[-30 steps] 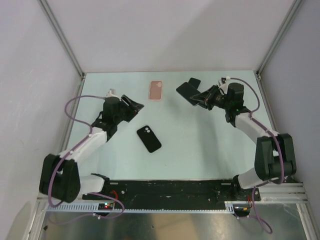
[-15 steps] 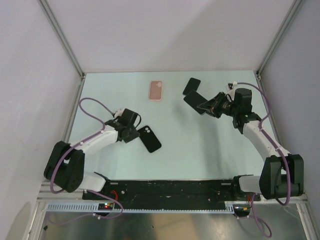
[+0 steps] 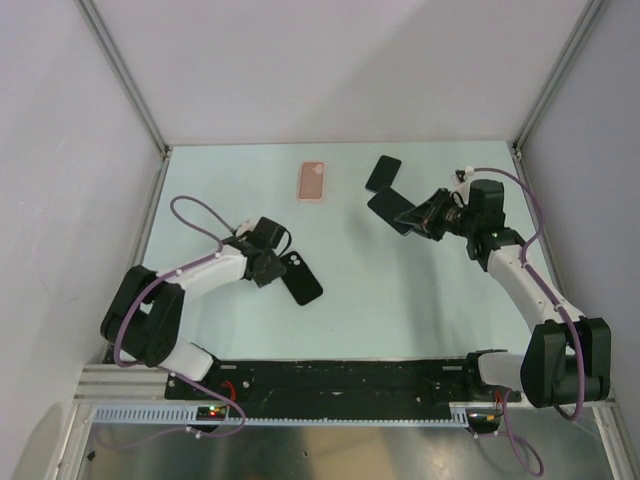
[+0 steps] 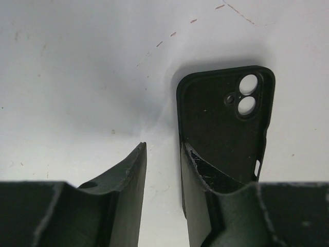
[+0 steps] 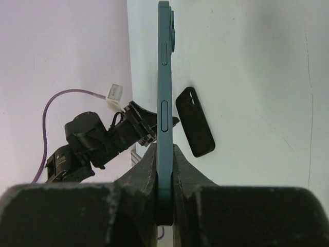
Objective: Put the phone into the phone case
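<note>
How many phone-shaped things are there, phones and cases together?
4. A pink one far back in the middle, a black one just right of it, the phone clamped in the right gripper, and the black case beside the left gripper.

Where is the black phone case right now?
In the top view, the black phone case lies flat just left of centre, right beside the left tool. The pink case sits farther back.
</note>
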### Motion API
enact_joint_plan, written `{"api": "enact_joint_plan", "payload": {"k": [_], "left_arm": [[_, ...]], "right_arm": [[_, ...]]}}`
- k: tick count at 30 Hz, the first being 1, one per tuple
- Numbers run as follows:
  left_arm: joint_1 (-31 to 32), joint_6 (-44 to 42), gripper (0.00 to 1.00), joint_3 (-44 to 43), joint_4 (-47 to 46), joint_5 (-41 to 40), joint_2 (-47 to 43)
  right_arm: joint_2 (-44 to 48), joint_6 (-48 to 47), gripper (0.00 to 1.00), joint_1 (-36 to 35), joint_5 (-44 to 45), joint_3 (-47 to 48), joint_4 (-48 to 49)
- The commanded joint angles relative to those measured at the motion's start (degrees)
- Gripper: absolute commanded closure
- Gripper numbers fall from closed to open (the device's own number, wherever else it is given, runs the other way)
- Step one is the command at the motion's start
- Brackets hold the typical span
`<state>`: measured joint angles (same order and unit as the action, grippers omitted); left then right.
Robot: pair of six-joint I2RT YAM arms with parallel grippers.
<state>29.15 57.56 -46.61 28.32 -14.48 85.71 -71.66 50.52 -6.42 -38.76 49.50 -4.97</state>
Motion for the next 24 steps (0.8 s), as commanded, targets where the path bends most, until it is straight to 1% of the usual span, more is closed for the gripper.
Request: {"api": "enact_joint_plan", "payload": {"k": [1, 3, 6, 9, 16, 18, 20, 22, 24], "left_arm": [[0.3, 2.12, 0.62, 0.04, -1.26, -0.66, -4.01], [0.3, 2.14, 0.61, -0.36, -1.23, -0.84, -3.7], [0.3, 2.41, 0.62, -2.28, -1.23, -0.28, -0.76], [0.3, 3.58, 0.66, -3.74, -1.29, -0.15, 2.36], [0.28, 6.27, 0.72, -5.67, -1.88, -0.63, 6.05], [0.29, 7.4, 0.79, -5.72, -1.89, -0.57, 6.44], [0.3, 9.85, 0.93, -4.99, -1.91, -0.51, 6.08], [0.3, 14.62, 0.98, -3.51, -1.96, -0.45, 5.37], [0.23, 21.26, 0.99, -1.82, -2.24, -0.11, 4.84]], "right_arm": [[2.31, -1.01, 1.0, -0.8, 0.02, 0.03, 1.97], [2.27, -0.99, 1.0, -1.17, 0.23, 0.04, 2.09], [2.27, -0.91, 1.0, -1.42, 0.34, 0.07, 1.94], [2.64, -0.95, 1.0, -1.52, 0.54, 0.07, 1.64], [2.89, -1.24, 1.0, -1.73, 0.7, 0.04, 1.02], [2.96, -1.38, 1.0, -1.88, 0.71, 0.07, 0.73], [3.02, -1.5, 1.0, -1.88, 0.75, 0.03, 0.66], [3.0, -1.62, 1.0, -1.94, 0.74, 0.02, 0.75], [2.7, -1.86, 1.0, -1.98, 0.1, 0.06, 1.19]]}}
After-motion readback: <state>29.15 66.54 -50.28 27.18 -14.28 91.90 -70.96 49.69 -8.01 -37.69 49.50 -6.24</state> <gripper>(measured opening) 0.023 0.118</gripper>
